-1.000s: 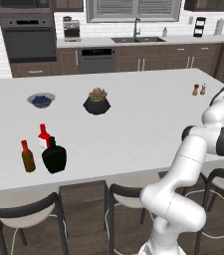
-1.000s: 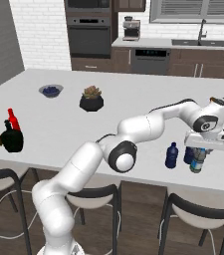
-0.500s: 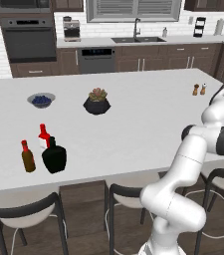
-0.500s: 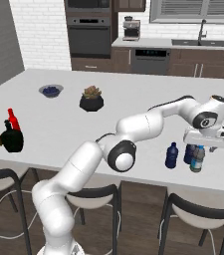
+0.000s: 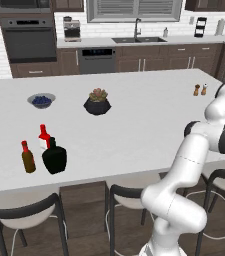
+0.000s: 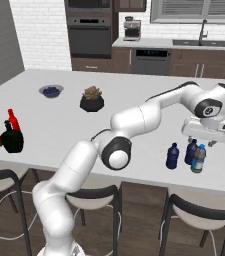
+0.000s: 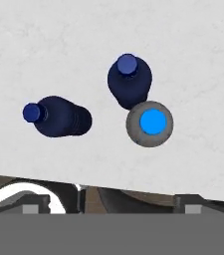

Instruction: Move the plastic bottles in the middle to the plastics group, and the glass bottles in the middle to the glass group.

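Hovering over the near right edge of the counter point(image 6: 134, 100), my claw point(image 6: 206, 142) hangs spread wide and empty just above a tight cluster of three bottles. By my reckoning the sorting is all but done, maybe finished. Plastics: two navy bottles and one clear bottle stand together. In the right base view the left navy bottle point(image 6: 172, 156) stands a little apart, the second navy bottle point(image 6: 191, 152) sits right against the clear bottle point(image 6: 198, 158). From the hand view, looking straight down, the clear bottle point(image 7: 150, 123) shows as a grey disc with a bright blue cap, touching or nearly touching the navy bottle point(image 7: 129, 81); the other navy one point(image 7: 57, 116) is off to the side, all upright. Glass: at the far left end, the squat black flask point(image 5: 54, 157) stands just beside the red bottle point(image 5: 44, 137) and near the brown bottle point(image 5: 28, 157); it is glossy, wide-bodied, short-necked, bulkiest of the lot. The middle of the counter holds a bowl point(image 5: 41, 100) and a potted plant point(image 5: 97, 101), neither mine to move. Judging by this, what remains is lifting clear.
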### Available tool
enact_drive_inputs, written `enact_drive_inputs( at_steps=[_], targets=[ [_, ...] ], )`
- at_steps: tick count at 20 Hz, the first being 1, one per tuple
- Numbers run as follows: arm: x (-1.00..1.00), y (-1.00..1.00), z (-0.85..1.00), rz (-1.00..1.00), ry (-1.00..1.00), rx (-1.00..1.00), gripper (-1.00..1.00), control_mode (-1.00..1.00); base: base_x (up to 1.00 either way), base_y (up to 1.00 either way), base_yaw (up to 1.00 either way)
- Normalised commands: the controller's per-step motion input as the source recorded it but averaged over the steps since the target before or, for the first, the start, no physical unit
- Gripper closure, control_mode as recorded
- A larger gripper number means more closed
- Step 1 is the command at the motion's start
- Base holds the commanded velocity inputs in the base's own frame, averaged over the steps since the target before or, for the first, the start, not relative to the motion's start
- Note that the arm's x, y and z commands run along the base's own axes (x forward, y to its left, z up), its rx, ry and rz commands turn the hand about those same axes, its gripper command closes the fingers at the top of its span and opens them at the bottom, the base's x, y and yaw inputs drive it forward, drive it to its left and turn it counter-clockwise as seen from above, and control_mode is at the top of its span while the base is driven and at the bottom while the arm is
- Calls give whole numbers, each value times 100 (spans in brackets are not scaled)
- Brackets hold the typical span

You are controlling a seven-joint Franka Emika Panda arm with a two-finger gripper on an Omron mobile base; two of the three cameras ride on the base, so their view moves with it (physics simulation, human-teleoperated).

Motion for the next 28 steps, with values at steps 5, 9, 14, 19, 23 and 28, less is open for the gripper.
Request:
enact_drive_inputs(
  at_steps=[5,9,14,19,23,28],
  targets=[
    [-58,100,-2,0,0,-4,-100,-100,0,0,0],
    [-45,100,-7,0,0,-8,-100,-100,0,0,0],
    [-45,100,-3,0,0,-13,-100,-100,0,0,0],
    [-48,100,0,0,0,-15,-100,-100,0,0,0],
    [-52,100,0,0,0,-16,-100,-100,0,0,0],
    [-55,99,0,0,0,-17,-100,-100,0,0,0]
  ],
)
